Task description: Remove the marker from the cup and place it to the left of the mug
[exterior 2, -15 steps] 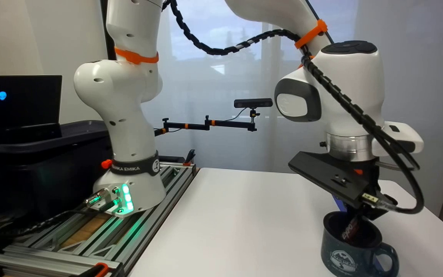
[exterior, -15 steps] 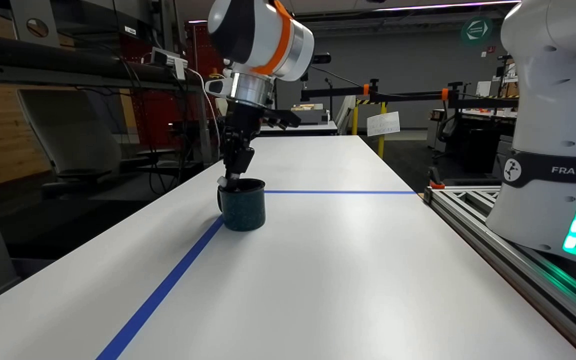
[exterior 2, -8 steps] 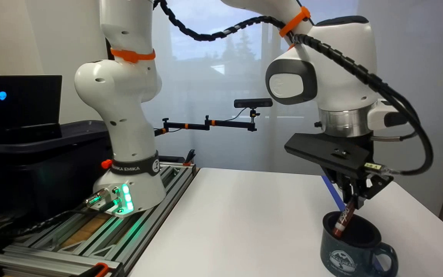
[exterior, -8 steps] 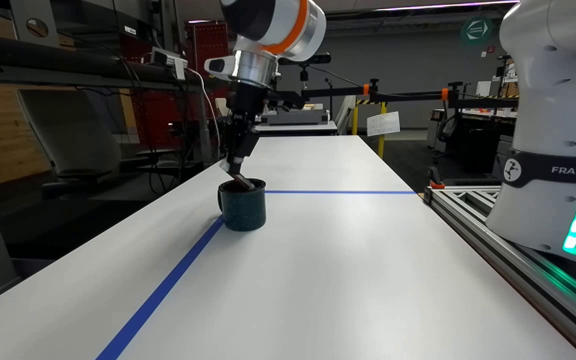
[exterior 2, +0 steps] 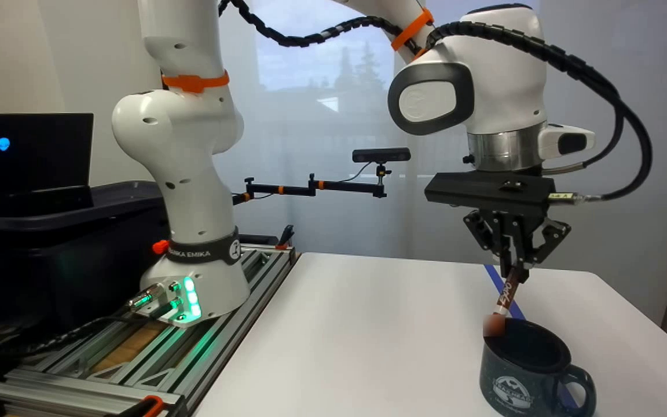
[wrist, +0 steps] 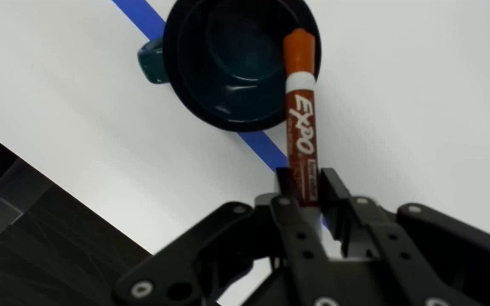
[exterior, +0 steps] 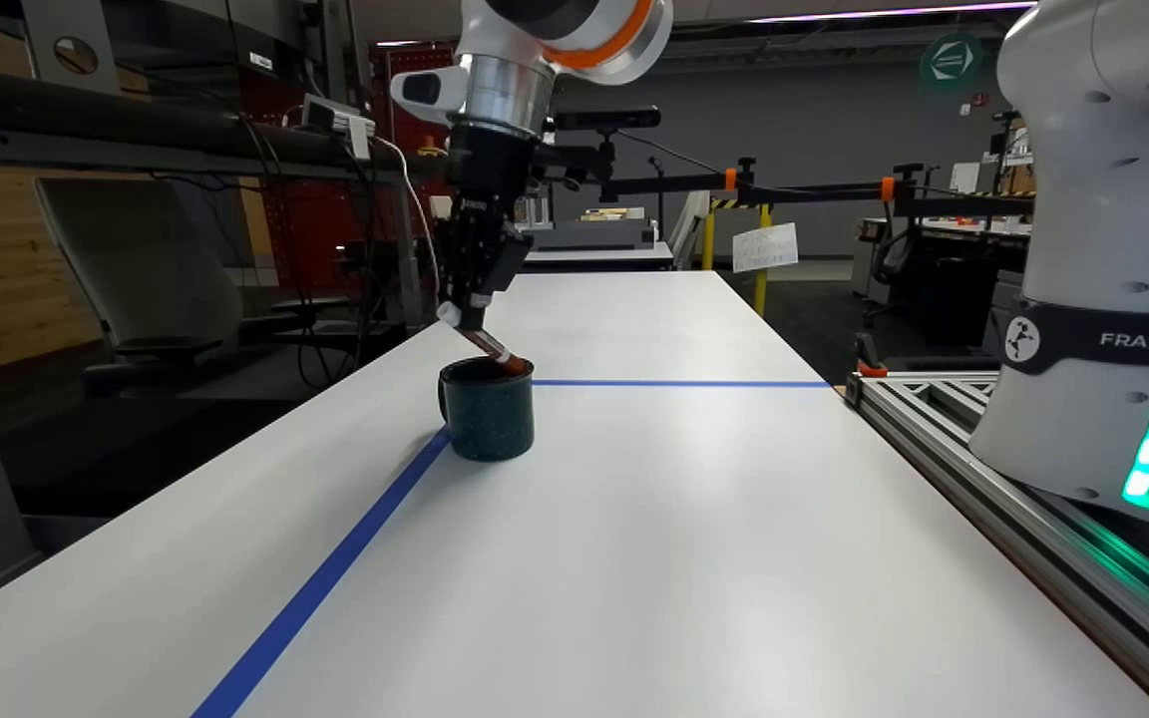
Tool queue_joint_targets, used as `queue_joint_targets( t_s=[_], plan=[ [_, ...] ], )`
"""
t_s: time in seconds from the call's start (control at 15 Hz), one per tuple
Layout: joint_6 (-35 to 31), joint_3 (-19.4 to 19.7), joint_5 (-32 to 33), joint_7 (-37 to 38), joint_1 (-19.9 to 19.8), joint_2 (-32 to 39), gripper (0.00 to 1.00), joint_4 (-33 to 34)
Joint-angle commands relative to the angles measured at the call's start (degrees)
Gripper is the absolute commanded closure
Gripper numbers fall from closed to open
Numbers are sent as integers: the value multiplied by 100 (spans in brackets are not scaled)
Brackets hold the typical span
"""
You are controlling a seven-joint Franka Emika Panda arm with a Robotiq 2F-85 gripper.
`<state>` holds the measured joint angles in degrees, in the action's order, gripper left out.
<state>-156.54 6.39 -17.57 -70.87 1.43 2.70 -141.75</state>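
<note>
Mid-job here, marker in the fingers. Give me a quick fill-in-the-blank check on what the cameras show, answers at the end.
The fingers hold the marker, whose printed brand is ____.
In the wrist view, the marker's free end is coloured ____.
There, the part of the mug sticking out on the side away from the marker is its ____.
The tape on the table is coloured ____.

Missing words: Expo; orange; handle; blue.
</note>
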Motion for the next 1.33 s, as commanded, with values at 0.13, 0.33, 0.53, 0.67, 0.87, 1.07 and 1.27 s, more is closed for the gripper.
queue_joint_targets(
  t_s=[0.13, 0.33, 0.53, 0.67, 0.87, 1.07, 1.27],
  plan=[
    [612, -400, 769, 495, -85, -133, 95, -59],
    [764, -530, 776, 551, -91, 242, 95, 101],
    [613, -616, 1010, 785, -90, 658, 95, 205],
    [452, -664, 1260, 939, -83, 976, 95, 309],
    [135, -708, 1780, 1186, -49, 1418, 95, 487],
    [-261, -815, 2160, 1243, -87, 1766, 95, 634],
    [-530, -1058, 2267, 1032, -258, 2054, 95, 756]
  ],
)
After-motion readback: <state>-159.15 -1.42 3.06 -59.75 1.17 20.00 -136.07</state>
